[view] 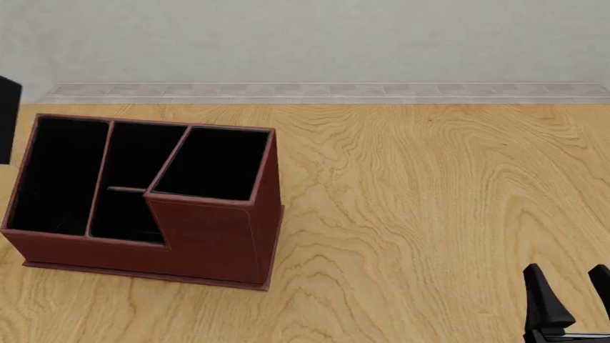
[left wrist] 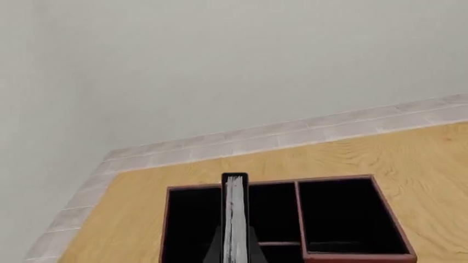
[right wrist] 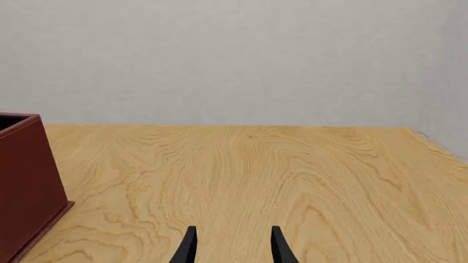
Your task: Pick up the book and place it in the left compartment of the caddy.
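The book shows edge-on in the left wrist view, white pages between black covers, standing upright with my left gripper shut on it. It hangs to the left of the caddy, not yet over the left compartment. In the front view only a black sliver of the book shows at the far left edge, beside the reddish-brown caddy and its left compartment. My right gripper stands open low at the near right, with nothing between its fingers.
The caddy's taller angled section is at its right end, with two short slots in the middle. A pale tiled strip runs along the table's far edge below the grey wall. Bare wood stretches right of the caddy.
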`<state>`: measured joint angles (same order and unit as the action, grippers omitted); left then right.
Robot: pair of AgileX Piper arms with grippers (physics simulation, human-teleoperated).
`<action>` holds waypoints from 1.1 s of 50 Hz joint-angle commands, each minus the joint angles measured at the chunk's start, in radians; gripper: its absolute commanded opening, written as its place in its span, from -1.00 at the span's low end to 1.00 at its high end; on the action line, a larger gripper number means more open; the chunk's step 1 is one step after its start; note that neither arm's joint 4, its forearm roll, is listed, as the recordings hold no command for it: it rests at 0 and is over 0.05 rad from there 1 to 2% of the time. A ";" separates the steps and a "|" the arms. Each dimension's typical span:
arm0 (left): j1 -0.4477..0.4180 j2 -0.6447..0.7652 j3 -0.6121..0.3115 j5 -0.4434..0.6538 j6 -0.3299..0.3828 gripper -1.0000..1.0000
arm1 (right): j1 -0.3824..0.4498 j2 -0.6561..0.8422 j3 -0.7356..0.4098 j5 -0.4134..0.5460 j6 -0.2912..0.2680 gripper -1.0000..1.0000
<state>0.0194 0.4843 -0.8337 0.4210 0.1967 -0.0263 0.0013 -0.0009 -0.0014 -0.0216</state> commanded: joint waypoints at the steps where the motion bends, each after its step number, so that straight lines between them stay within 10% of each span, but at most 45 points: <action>1: 0.111 0.080 0.007 -0.079 0.040 -1.00 | -0.001 0.000 0.000 0.000 0.001 1.00; 55: 0.224 0.543 -0.044 -0.122 0.003 -1.00 | 0.003 0.002 0.000 0.005 -0.003 1.00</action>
<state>0.2030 0.9749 -0.8415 0.2895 0.2082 -0.0238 0.0034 -0.0010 0.0029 -0.0241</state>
